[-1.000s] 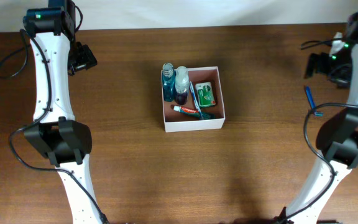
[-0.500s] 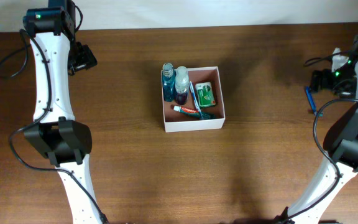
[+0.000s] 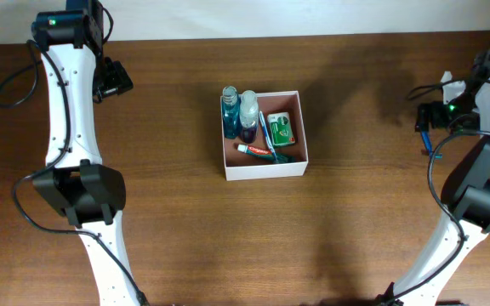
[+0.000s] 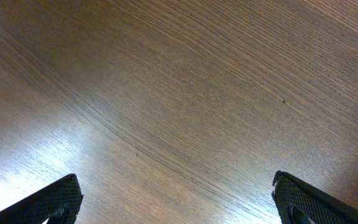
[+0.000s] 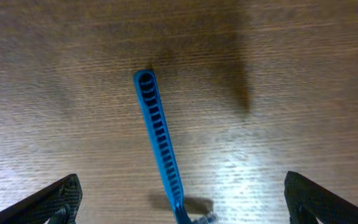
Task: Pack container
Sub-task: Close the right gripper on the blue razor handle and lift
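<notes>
The container (image 3: 266,168), a square box with white walls and a reddish-brown inside, sits mid-table. It holds a blue bottle (image 3: 229,110), a clear bottle (image 3: 247,115), a green packet (image 3: 282,129), a toothpaste tube (image 3: 256,150) and a blue toothbrush (image 3: 264,132). A blue razor (image 3: 428,146) lies on the table at the far right. My right gripper (image 3: 428,115) hovers open over it; in the right wrist view the razor (image 5: 160,143) lies between the wide-open fingers (image 5: 182,199), untouched. My left gripper (image 3: 113,78) is open and empty at the far left, over bare wood (image 4: 176,199).
The dark wooden table (image 3: 160,212) carries nothing else. Both arm bases stand at the front left and front right. The table's back edge runs just behind the grippers.
My right gripper has shifted over the blue razor, now centred between its fingers. The left arm and the container have not moved.
</notes>
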You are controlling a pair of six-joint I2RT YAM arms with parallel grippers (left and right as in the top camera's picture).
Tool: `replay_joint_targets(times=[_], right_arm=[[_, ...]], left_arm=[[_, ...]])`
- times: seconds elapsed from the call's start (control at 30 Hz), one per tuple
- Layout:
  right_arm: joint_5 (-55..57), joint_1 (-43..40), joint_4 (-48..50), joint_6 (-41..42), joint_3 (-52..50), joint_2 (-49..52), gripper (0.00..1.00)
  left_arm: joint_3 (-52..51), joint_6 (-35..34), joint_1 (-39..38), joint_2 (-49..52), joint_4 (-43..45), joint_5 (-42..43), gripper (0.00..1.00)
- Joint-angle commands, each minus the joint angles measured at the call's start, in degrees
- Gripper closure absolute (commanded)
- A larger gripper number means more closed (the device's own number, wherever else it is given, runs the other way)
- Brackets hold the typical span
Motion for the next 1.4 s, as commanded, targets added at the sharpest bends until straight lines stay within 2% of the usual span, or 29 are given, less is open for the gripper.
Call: replay_joint_targets(times=[0.0, 0.37, 0.4, 0.43, 0.57, 0.7, 0.73, 0.9, 1.03, 1.23, 1.3, 1.37], right_arm=[[-0.57, 0.28, 0.15, -1.09, -0.46, 3.15, 0.01], [-0.5, 0.28, 0.31, -1.01, -0.46, 4.98, 0.0], [-0.5, 0.28, 0.15, -0.9, -0.46, 5.42, 0.03], [-0.52, 0.28, 0.11, -0.85, -0.46, 5.62, 0.12], [-0.35, 0.28, 0.17, 1.2, -0.44, 5.62, 0.56], [-1.05, 0.31, 0.2, 5.79, -0.35, 5.62, 0.91], [-1.75, 0.28, 0.07, 7.13, -0.15, 5.62, 0.96], [-8.5, 0.28, -1.88, 14.16, 1.86, 5.55, 0.96], [-24.04, 0.28, -6.73, 16.22, 6.45, 5.55, 0.96], [-56.94, 0.35, -20.2, 17.59, 16.2, 5.55, 0.96], [-63.69, 0.79, -25.86, 16.39, 19.19, 5.49, 0.96], [-65.0, 1.81, -31.56, 13.16, 21.86, 5.35, 0.96]], left_arm=[[-0.11, 0.48, 0.15, -1.73, -0.04, 0.0, 0.01], [-0.11, 0.48, 0.15, -1.73, -0.04, -0.02, 0.01], [-0.11, 0.48, 0.15, -1.73, -0.04, -0.02, 0.01], [-0.11, 0.48, 0.15, -1.73, -0.07, 0.0, 0.01], [-0.11, 0.5, 0.15, -1.73, -0.04, -0.02, 0.01], [-0.11, 0.48, 0.15, -1.73, -0.07, -0.02, 0.01], [-0.11, 0.48, 0.15, -1.73, -0.04, -0.02, 0.01], [-0.11, 0.48, 0.15, -1.73, -0.04, 0.0, 0.01], [-0.11, 0.48, 0.15, -1.73, -0.04, -0.02, 0.01], [-0.11, 0.48, 0.15, -1.73, -0.04, 0.0, 0.01], [-0.11, 0.48, 0.15, -1.73, -0.04, 0.0, 0.01], [-0.11, 0.48, 0.15, -1.73, -0.04, 0.0, 0.01]])
